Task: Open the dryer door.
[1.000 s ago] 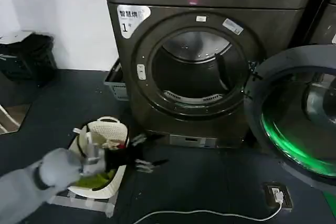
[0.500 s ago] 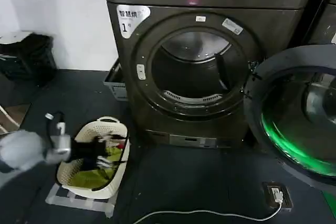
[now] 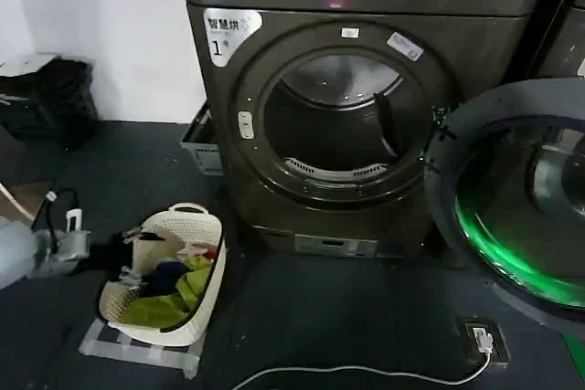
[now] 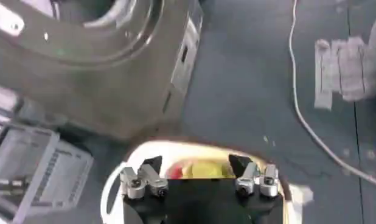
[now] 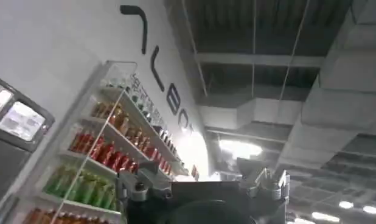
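Observation:
The dryer door (image 3: 512, 203) stands wide open, swung out to the right, its grey ring around dark glass with a green glow. The machine with the white "1" label (image 3: 225, 32) shows its bare drum opening (image 3: 338, 125). My left gripper (image 3: 123, 253) hangs low at the far left, over the left rim of the laundry basket (image 3: 206, 226), well away from the door. In the left wrist view the left gripper (image 4: 196, 165) is open above the basket (image 4: 176, 149), holding nothing. My right gripper (image 5: 197, 176) points up at a ceiling and shelves, open and empty.
A white cable (image 3: 347, 372) runs across the dark floor to a floor socket (image 3: 484, 342). A grey crate (image 3: 201, 143) sits left of the dryer, and a black bin (image 3: 46, 98) stands at the far left wall. The basket holds green and dark clothes (image 3: 174, 294).
My left arm has pulled back leftward, from in front of the dryer's lower left, across the basket, to the view's left edge. The door has stayed open.

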